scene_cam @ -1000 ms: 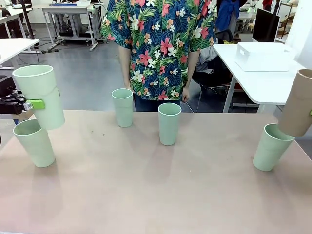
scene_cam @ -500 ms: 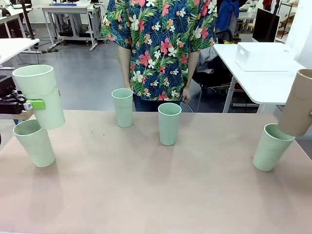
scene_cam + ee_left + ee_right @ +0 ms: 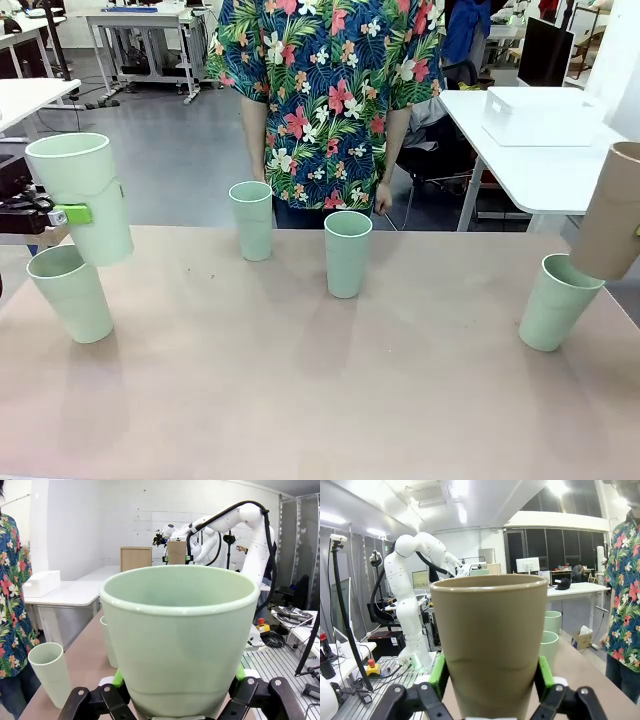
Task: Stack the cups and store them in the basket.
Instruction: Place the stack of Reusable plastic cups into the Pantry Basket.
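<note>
- Landmark: centre cup [image 3: 347, 253], mint green, upright on the tabletop [image 3: 300, 400], mouth up
- Left gripper [image 3: 176, 695] is clenched on the held mint cup [image 3: 80, 195] (green pads press its lower wall from both sides). This cup is off the tabletop, far left of the centre cup and higher, and tilted
- Left standing cup [image 3: 70, 293]: mint, on the tabletop, far left of the centre cup and nearer the robot. The held mint cup's base hangs close by its rim; contact cannot be told
- Back cup [image 3: 251, 220]: mint, upright, near the centre cup on its left and a little farther toward the person
- Right gripper [image 3: 490, 692] is grasping the taupe cup [image 3: 610, 225], with a pad on either side of its lower wall. The cup is raised and leaning, far right of the centre cup
- Right standing cup [image 3: 555, 300]: mint, on the tabletop far right of the centre cup. The taupe cup's base sits at its rim; whether it is inside cannot be told
- Basket [image 3: 540, 115]: white, on a separate white table [image 3: 520, 170], beyond and right of the centre cup, well apart from every cup
- Person [image 3: 325, 90] in a floral shirt stands at the far edge behind the centre cup, arms down
</note>
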Controlling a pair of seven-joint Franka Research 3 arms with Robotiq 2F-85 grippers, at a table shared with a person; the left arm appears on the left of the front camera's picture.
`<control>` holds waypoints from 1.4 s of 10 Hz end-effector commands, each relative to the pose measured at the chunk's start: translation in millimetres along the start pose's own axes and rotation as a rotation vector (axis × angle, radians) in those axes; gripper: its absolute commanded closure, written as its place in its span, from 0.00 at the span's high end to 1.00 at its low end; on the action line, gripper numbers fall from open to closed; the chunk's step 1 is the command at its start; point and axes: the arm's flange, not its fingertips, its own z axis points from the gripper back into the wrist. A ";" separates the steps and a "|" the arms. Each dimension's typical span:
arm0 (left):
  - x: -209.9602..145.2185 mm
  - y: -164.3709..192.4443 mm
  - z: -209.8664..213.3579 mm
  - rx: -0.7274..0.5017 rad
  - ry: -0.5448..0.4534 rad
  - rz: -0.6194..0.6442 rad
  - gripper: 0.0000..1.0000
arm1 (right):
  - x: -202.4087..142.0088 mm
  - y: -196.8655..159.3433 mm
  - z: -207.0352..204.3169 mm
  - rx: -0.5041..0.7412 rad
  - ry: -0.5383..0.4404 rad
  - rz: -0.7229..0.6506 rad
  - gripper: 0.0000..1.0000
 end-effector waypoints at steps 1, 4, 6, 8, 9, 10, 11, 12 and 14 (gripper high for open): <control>2.8 -0.2 -0.2 0.003 0.000 -0.002 0.87 | 0.8 -0.3 -0.3 -0.004 0.006 0.015 0.86; 2.8 -0.2 -0.2 0.003 0.000 -0.002 0.87 | 0.8 -0.3 -0.3 -0.004 0.006 0.015 0.86; 2.8 -0.2 -0.2 0.003 0.000 -0.002 0.87 | 0.8 -0.3 -0.3 -0.004 0.006 0.015 0.86; 2.8 -0.2 -0.2 0.003 0.000 -0.002 0.87 | 0.8 -0.3 -0.3 -0.004 0.006 0.015 0.86; 2.8 -0.2 -0.2 0.003 0.000 -0.002 0.87 | 0.8 -0.3 -0.3 -0.004 0.006 0.015 0.86; 2.8 -0.2 -0.2 0.003 0.000 -0.002 0.87 | 0.8 -0.3 -0.3 -0.004 0.006 0.015 0.86; 2.8 -0.2 -0.2 0.003 0.000 -0.002 0.87 | 0.8 -0.3 -0.3 -0.004 0.006 0.015 0.86; 2.8 -0.2 -0.2 0.003 0.000 -0.002 0.87 | 0.8 -0.3 -0.3 -0.004 0.006 0.015 0.86; 2.8 -0.2 -0.2 0.003 0.000 -0.002 0.87 | 0.8 -0.3 -0.3 -0.004 0.006 0.015 0.86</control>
